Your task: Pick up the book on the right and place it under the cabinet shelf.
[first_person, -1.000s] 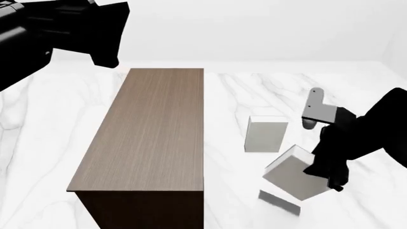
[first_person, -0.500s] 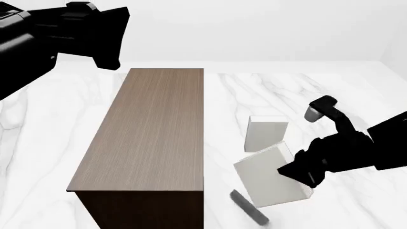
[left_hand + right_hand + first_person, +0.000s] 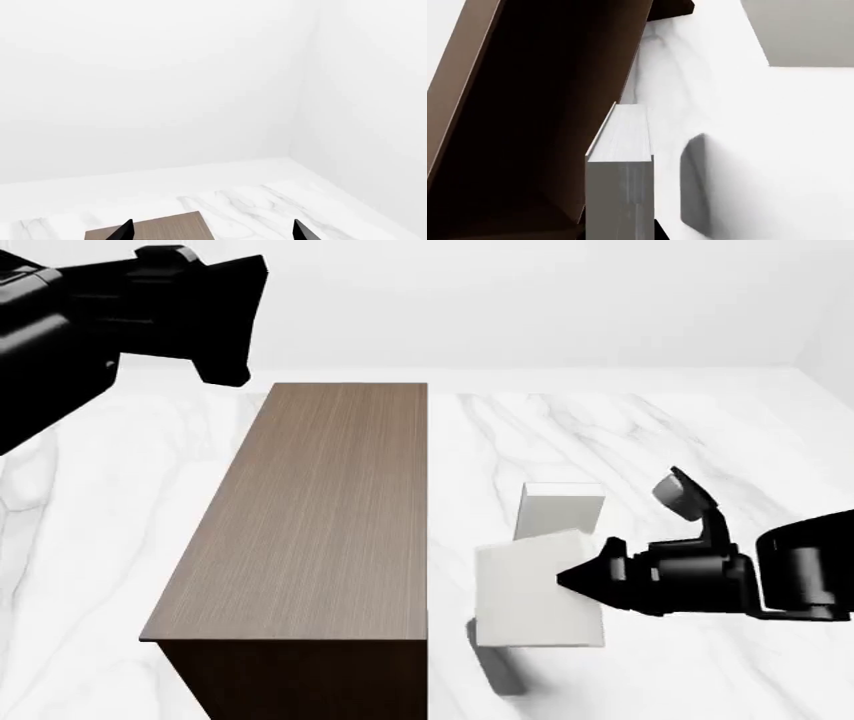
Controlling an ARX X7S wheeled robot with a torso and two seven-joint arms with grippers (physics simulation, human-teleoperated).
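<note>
The book is pale grey-white and held just right of the cabinet shelf, above the floor, its shadow beneath it. My right gripper is shut on the book's right edge and points left at the cabinet. In the right wrist view the book shows edge-on beside the cabinet's dark side face. My left gripper is open and empty, high above the cabinet's far end; its arm fills the head view's upper left.
The second, alike book stands on the white marble floor just behind the held one; it also shows in the right wrist view. White walls close the room behind and at the right.
My right gripper has swung left and turned level, carrying the book from the lower right towards the cabinet's right side. The left arm has barely moved.
</note>
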